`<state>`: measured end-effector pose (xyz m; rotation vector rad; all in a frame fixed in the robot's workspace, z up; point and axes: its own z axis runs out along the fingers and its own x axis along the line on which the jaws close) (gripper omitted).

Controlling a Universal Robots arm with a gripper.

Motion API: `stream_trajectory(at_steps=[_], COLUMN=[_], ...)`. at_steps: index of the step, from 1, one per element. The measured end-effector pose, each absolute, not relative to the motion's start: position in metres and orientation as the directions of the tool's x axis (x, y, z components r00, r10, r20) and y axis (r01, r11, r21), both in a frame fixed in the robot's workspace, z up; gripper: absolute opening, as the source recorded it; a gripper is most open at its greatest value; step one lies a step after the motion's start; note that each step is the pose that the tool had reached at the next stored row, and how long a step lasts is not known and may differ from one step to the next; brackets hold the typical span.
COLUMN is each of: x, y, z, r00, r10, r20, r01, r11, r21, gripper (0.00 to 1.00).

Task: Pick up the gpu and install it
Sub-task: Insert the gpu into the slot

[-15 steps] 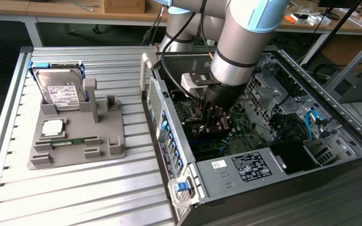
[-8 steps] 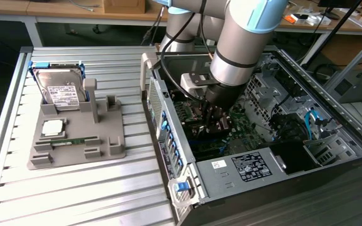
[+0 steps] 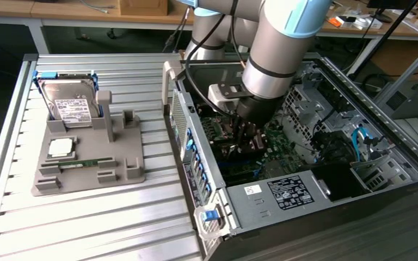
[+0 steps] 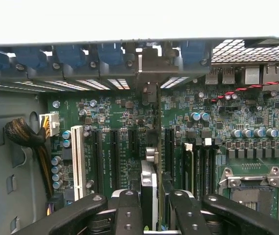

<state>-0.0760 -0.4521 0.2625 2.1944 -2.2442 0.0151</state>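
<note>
Holding the gpu (image 4: 151, 188) edge-on between its fingers, the pincer (image 4: 150, 210) is partly closed on the card, which stands upright over the motherboard (image 4: 129, 117) inside the open computer case (image 3: 282, 198). Wrist view: card runs away from the camera toward the rear wall, its metal end bracket (image 4: 146, 66) up against the row of rear slot openings, lower edge lined along one of the long black expansion slots (image 4: 114, 152), beside a white slot (image 4: 78, 154). Cannot tell whether the edge connector is seated or only resting above the slot. Step in hand, by my reading: installation, the pick-up being done; the card is in the case, gripped. What the insertion calls for: keeping the card square to the slot, bracket lined with its rear opening, a straight press downward; any tilt risks binding. Surroundings, moving outward: CPU socket (image 4: 249, 188) and memory slots to one side of the card, a bundle of cables (image 4: 24, 137) to the other. Exterior view: arm reaches down into the case from above; on the exterior view's left, a grey parts fixture (image 3: 85, 163) sits on the slatted metal bench (image 3: 85, 228), carrying a hard drive (image 3: 71, 106) upright, a memory stick (image 3: 85, 162) and a CPU chip (image 3: 61, 147). Beyond, desks and cabling at the room's far side.
</note>
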Motion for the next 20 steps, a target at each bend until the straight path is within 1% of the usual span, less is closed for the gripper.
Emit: stream_trajectory(at_steps=[20], x=[-0.076], y=[-0.4507], z=[0.2582], r00=[-0.022], r10=[-1.0], r20=[0.008], r01=[-1.0], r11=[0.022], r21=[-0.005], gripper=[0.27])
